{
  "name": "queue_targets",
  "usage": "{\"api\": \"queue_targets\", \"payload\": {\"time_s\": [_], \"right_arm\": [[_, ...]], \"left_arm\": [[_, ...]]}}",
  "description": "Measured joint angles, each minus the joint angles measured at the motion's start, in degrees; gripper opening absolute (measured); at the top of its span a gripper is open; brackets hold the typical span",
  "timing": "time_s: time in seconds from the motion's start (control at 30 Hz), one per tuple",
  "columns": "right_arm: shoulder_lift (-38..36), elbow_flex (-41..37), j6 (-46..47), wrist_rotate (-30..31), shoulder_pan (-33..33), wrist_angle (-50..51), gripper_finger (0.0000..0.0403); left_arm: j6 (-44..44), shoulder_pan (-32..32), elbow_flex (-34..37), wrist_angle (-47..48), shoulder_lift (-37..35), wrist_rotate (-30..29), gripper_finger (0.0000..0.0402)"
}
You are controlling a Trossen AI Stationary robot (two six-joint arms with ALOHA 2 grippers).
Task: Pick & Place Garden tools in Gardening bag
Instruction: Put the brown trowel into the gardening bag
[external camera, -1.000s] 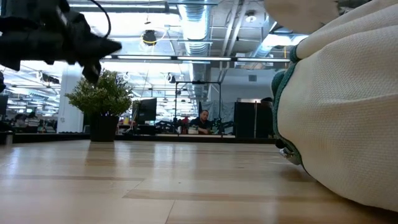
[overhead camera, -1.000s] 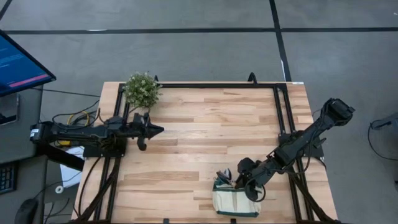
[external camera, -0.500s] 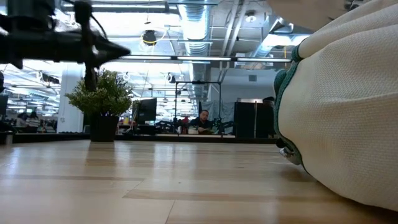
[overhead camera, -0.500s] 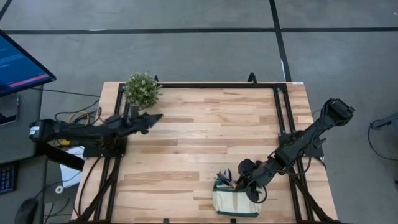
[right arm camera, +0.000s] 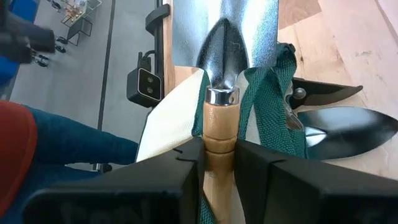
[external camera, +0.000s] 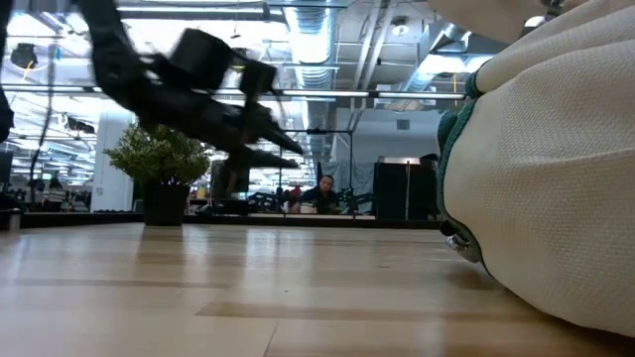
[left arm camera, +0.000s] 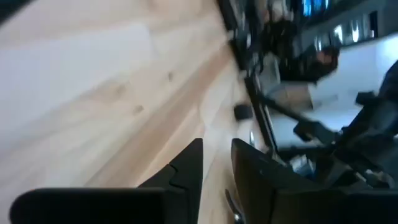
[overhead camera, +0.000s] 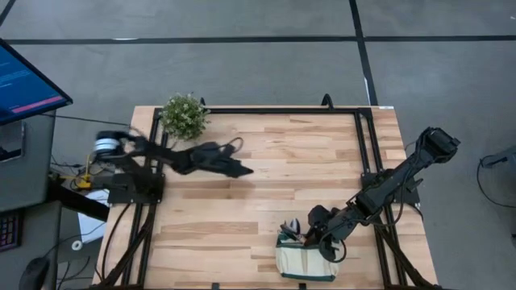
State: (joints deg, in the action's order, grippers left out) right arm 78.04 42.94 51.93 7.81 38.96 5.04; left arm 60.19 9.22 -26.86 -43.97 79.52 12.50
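1. The right tool (right arm camera: 219, 163) is clamped on a wooden-handled trowel (right arm camera: 224, 56) over the gardening bag (overhead camera: 305, 259) at the bench's (overhead camera: 274, 193) near right.
2. Other tool heads already poke from the bag.
3. The left tool (overhead camera: 242, 171) reaches mid-bench, fingers slightly apart, empty.
4. No loose tools remain visible.

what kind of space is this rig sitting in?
Likely an open lab or workshop office: exposed ceiling ducts, a person at a desk beyond the wooden table, and a monitor beside it.
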Motion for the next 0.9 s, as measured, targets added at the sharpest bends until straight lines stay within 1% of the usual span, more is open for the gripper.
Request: {"api": "queue_targets", "payload": {"time_s": [0.1,0.2,0.3,0.4,0.57,0.7,0.9], "right_arm": [[0.00,0.00,-0.01,0.00,0.04,-0.02,0.0052],[0.00,0.00,-0.06,0.01,0.37,-0.34,0.0052],[0.00,0.00,-0.43,0.04,0.99,-1.04,0.0052],[0.00,0.00,-0.43,0.01,1.50,-1.08,0.0052],[0.00,0.00,-0.84,0.02,1.57,-1.13,0.0052],[0.00,0.00,-1.52,0.02,1.57,-1.14,0.0052],[0.00,0.00,-1.52,0.00,1.57,-1.18,0.0052]], "left_arm": [[1.52,1.45,-5.49,-0.62,7.49,7.65,0.0087],[3.16,1.91,-10.33,0.19,13.77,13.23,0.0088],[3.31,1.45,-16.36,0.63,18.22,18.89,0.0088],[2.92,0.86,-21.96,3.94,21.74,23.31,0.0088],[0.22,-0.12,-29.91,11.79,25.62,28.36,0.0088],[-1.28,-1.52,-33.96,18.28,28.35,30.88,0.0088],[-1.32,-4.71,-37.90,19.70,31.92,32.97,0.0088]]}}
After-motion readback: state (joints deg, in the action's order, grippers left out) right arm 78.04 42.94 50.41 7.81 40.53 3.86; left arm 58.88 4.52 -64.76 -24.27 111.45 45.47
